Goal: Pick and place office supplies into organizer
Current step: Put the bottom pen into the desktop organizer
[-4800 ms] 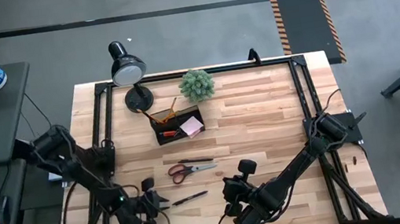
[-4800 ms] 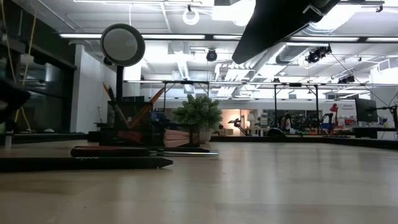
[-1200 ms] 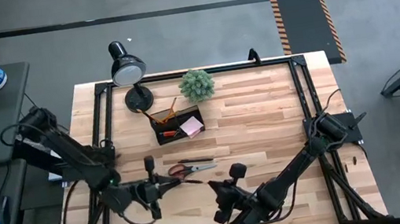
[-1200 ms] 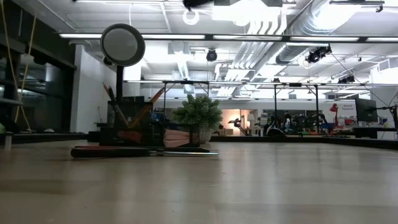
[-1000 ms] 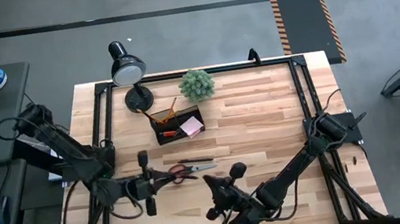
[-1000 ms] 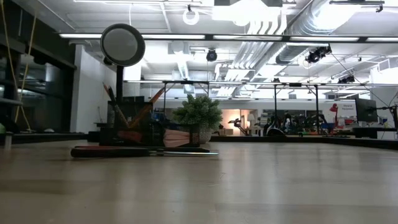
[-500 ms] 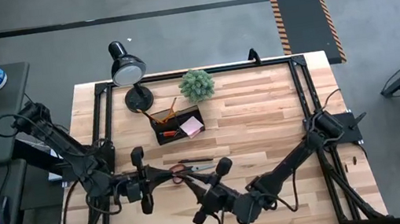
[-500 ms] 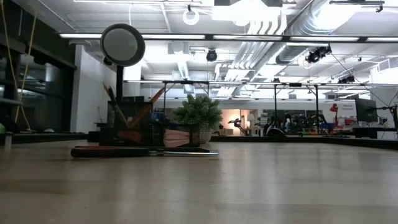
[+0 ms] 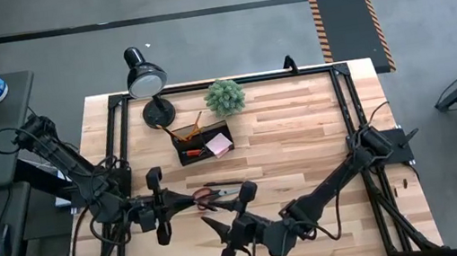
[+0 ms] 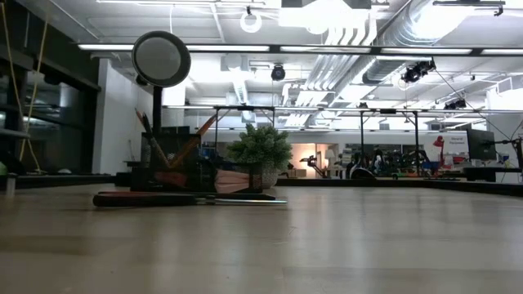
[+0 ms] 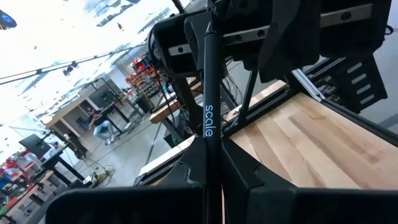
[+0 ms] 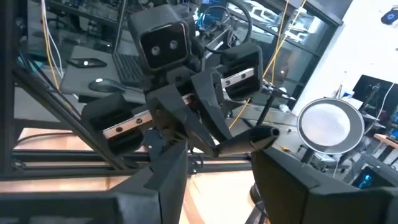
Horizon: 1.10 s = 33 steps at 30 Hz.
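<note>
Jaws, left gripper [image 9: 176, 202]: clenched on the black pen [image 11: 208, 112], which stands out from between the two fingers in the left wrist view. Jaws, right gripper [image 9: 218, 238]: released, fingers partly open, nothing between them.

Change of state:
- Some seconds ago the black pen lay flat on the counter [image 9: 302, 135] near its front edge, and filled the foreground of the low view. It is now gone from that view and is carried clear of the counter.
- The left gripper has travelled from the front-left part of the counter toward the middle, and is now held high above the orange-handled scissors [image 9: 220, 190].
- The right gripper has swung in from the front centre to face the left gripper at close range; the right wrist view shows the pen tip [image 12: 261, 134] pointing toward the gap in its jaws.

Assessment: pickup of the pen is complete; placement is not. The facing grippers suggest a hand-over, though this cannot be confirmed. The organizer [image 9: 204, 143] stands farther back, near the desk lamp [image 9: 146, 81]. The scissors remain on the counter, untouched.
</note>
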{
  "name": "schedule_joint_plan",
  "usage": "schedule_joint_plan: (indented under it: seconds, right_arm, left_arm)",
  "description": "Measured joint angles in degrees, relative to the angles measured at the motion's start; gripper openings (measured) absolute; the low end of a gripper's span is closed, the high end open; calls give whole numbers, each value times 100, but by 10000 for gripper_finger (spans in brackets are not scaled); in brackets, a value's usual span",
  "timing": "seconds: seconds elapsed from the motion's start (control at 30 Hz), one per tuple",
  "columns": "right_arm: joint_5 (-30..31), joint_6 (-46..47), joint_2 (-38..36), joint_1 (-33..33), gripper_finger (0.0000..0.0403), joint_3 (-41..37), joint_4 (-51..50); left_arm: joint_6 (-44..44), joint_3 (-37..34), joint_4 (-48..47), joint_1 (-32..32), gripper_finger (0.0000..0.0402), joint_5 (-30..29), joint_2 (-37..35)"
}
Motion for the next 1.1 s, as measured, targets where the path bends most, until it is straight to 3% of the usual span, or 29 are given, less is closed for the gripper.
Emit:
schedule_joint_plan:
  seconds: [0.5,0.8,1.0,1.1]
  right_arm:
    - [-176,-9,0,-144,95,0,9]
    - [-397,-9,0,-238,71,0,9]
    - [-471,-68,0,-250,29,0,11]
    - [-515,-169,2,-250,28,0,25]
  left_arm:
    - [81,0,-1,0,0,1,0]
    - [85,0,-4,0,0,1,0]
    - [105,0,-31,0,1,15,2]
    - [105,0,-47,0,1,16,4]
